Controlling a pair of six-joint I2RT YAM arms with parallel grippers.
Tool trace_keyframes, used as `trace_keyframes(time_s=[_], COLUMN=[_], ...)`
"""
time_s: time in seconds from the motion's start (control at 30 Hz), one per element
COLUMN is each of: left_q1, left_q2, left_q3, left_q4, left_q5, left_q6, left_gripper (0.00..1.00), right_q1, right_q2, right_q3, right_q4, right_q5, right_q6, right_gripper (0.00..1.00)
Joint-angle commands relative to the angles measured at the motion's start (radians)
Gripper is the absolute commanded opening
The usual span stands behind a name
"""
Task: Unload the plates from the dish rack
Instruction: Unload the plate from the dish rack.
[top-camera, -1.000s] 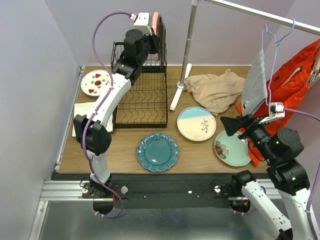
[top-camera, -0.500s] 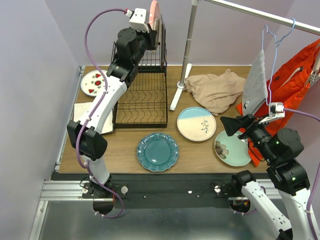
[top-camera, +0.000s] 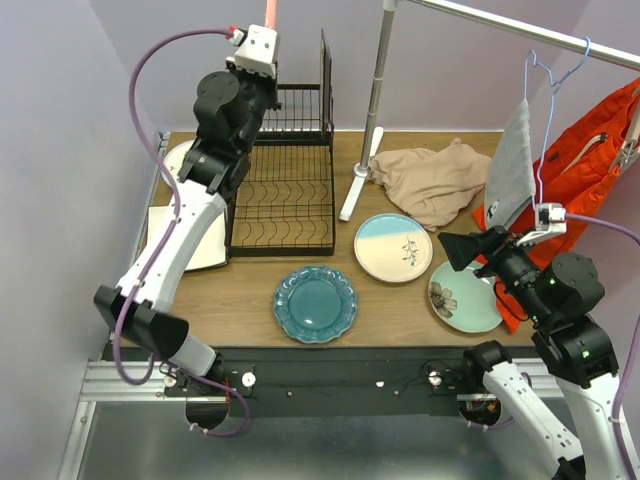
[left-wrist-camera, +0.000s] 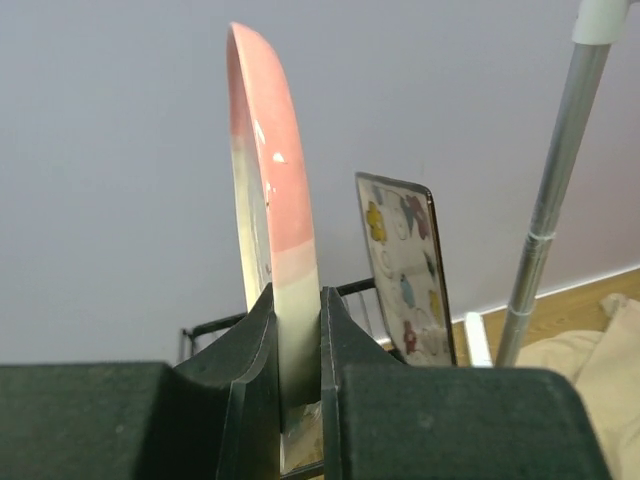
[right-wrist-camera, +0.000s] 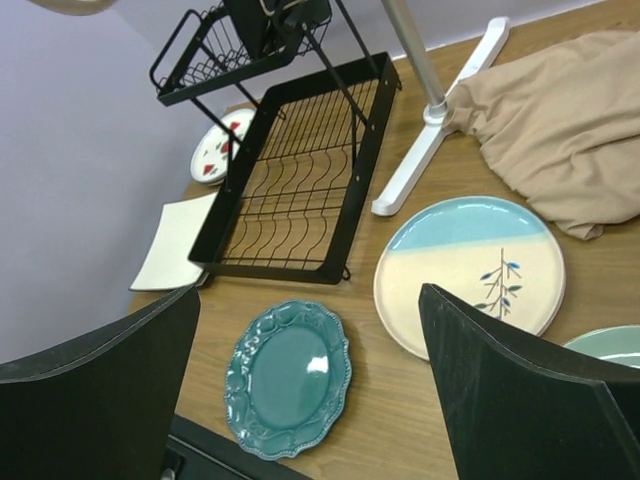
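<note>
Over the last second the left arm had swung up and to the left, lifting the pink plate (top-camera: 271, 12) out of the rack (top-camera: 285, 190) until it hung above the upper basket's back left corner. The left hand (left-wrist-camera: 297, 340) was clamped on that plate's lower rim, one finger on each face. The plate stood upright and edge-on to the wrist camera, pink at the top and cream lower down.

A square floral plate (left-wrist-camera: 405, 270) was left standing on edge in the right side of the rack's upper basket. The lower tray showed only its wavy dividers.

On the worktop (top-camera: 240, 290), the teal plate (top-camera: 315, 302) lay flat just in front of the rack. The blue plate (top-camera: 393, 247) lay to the rack's front right, and the green plate (top-camera: 462, 298) lay farther right again. The fruit plate (right-wrist-camera: 215, 155) lay to the rack's left, mostly hidden under the left arm in the top view.

The right hand (top-camera: 468, 250) hung well to the right of the rack, its fingers spread wide and holding nothing. A pole (top-camera: 375, 90) rose just right of the rack, and a tan cloth (top-camera: 435, 180) lay beyond it.
</note>
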Motion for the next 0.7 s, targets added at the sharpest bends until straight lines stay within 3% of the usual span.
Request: trace_keyframes(time_s=[0.0,0.33,0.5,0.67], left_q1=[-0.116,-0.508,-0.755,-0.929], left_q2=[-0.187,-0.463,-0.511,-0.479], left_q3=[-0.092,-0.421,-0.6,-0.772], left_q4=[0.098,0.15,0.179,0.322], left_q5=[-0.154,-0.602,-0.683,-0.832], left_q6=[0.25,0.482,0.544,0.656], left_gripper=[0.0,0.0,0.0,0.0], right_q1=[0.0,-0.002,-0.002,0.0], right_q2=[0.045,0.039,0.08,0.169], right_q3=[-0.005,0.004,0.013,0.09], right_q4=[-0.027,-0.04,-0.04,-0.04], right_q5=[-0.088,-0.237,-0.254,-0.229], right_q6=[0.063,0.191,0.246,0.252], right_gripper=[0.99,0.99,0.99,0.99])
